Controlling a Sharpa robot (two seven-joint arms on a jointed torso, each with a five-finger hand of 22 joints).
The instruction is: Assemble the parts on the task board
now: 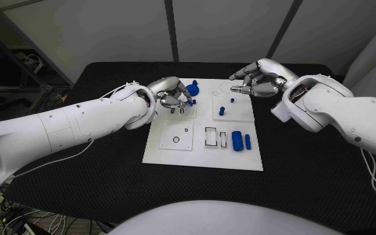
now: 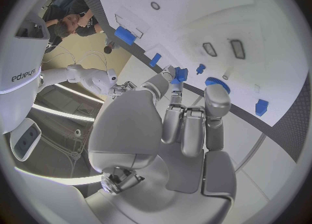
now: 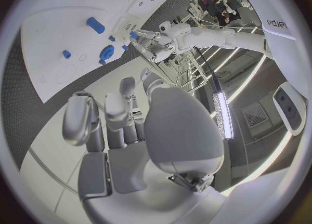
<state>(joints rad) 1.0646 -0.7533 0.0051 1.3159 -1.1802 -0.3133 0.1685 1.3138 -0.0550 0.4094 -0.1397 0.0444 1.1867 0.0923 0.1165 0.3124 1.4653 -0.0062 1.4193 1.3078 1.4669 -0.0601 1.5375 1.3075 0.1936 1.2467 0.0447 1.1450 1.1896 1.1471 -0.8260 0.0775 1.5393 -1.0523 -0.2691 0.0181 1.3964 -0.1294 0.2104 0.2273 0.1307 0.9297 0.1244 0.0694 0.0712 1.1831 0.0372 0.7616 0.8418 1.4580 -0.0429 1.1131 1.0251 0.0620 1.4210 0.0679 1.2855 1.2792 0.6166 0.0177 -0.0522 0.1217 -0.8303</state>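
The white task board (image 1: 202,156) lies in the middle of the black table. My left hand (image 1: 171,98) hovers over the board's back left part and pinches a small blue part (image 2: 179,74) at its fingertips; the right wrist view shows this hand (image 3: 155,46) too. A round blue knob (image 1: 193,88) stands just behind it. A blue peg (image 1: 221,110) and a smaller one (image 1: 232,101) stand on a raised square plate. Two blue cylinders (image 1: 237,140) lie near the board's right edge. My right hand (image 1: 261,80) hangs above the board's back right corner, fingers loosely bent, holding nothing.
A raised plate with a small hole (image 1: 176,138) and rectangular slots (image 1: 211,136) occupy the board's front half. The black table (image 1: 102,175) surrounds the board, and grey wall panels stand behind its far edge.
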